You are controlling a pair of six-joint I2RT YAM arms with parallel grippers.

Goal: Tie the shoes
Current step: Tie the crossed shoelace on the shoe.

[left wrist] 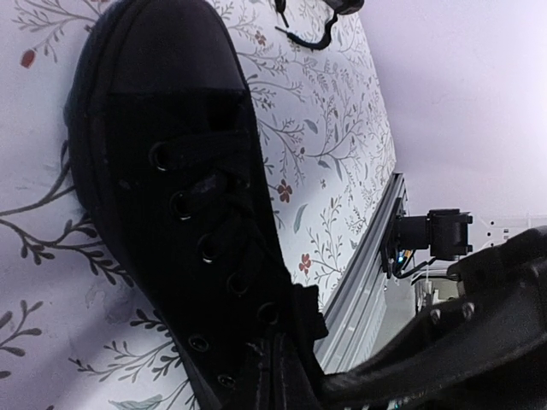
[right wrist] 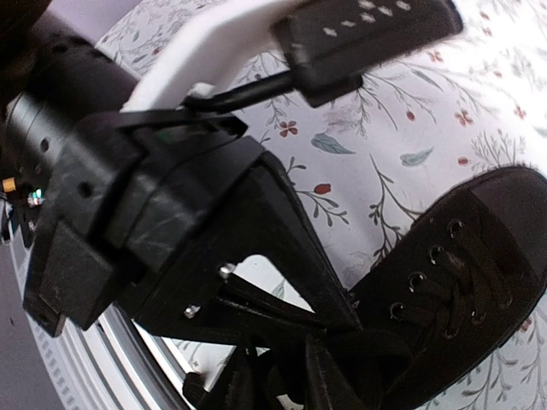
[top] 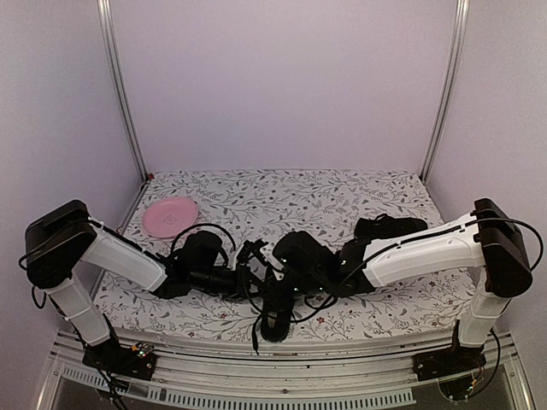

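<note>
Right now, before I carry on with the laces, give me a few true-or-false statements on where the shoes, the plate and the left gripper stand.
1. The pink plate sits at the back left with nothing on it. True.
2. Both shoes rest on that plate. False: the near shoe lies by the front edge of the table, between the arms, and the far shoe lies behind the right arm.
3. The left gripper is shut. True.
4. The near shoe has bare eyelets. False: black laces cross between them.
</note>
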